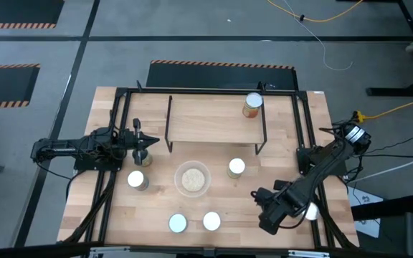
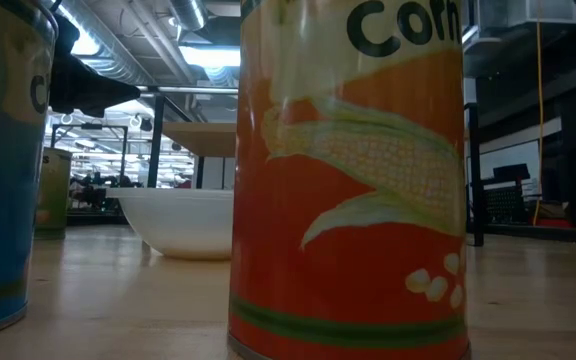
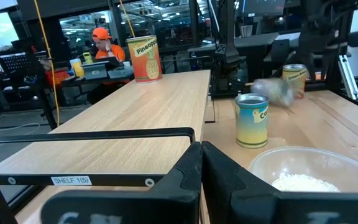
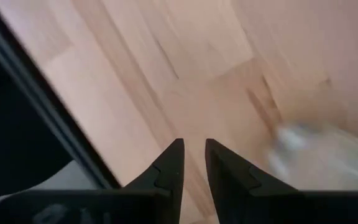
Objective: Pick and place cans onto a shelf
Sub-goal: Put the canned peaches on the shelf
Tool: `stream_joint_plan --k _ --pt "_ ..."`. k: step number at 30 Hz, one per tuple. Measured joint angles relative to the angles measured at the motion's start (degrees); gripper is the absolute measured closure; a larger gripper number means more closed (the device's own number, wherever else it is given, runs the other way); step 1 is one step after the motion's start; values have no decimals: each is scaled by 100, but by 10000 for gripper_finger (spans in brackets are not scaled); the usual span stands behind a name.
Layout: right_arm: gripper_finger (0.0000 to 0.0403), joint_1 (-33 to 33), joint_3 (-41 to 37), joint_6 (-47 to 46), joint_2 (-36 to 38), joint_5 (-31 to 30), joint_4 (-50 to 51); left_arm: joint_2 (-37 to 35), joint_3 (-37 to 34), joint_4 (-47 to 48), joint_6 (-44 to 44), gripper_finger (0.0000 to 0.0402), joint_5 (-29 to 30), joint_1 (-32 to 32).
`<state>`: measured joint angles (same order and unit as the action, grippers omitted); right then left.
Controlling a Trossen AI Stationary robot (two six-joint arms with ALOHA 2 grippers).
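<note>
Your right gripper [image 4: 193,163] narrowly parted, empty over bare tabletop [image 1: 228,229] near its right edge, left gripper [image 3: 201,163] closed, empty, pineapple can [image 1: 252,105] on shelf [image 1: 206,118], bowl [image 1: 192,179] holding beige grains.

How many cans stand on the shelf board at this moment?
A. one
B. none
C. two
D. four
A: in the high view only one can, with a pineapple label, stands on the shelf, near its far right corner; the other cans are on the table.
</note>
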<state>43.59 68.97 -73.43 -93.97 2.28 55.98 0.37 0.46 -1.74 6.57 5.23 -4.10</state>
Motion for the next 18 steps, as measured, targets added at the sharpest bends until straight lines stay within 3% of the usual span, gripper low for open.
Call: stream_joint_plan --k 18 --pt "331 -38 -12 3 -6 42 431 0 0 1 -2 401 0 -1"
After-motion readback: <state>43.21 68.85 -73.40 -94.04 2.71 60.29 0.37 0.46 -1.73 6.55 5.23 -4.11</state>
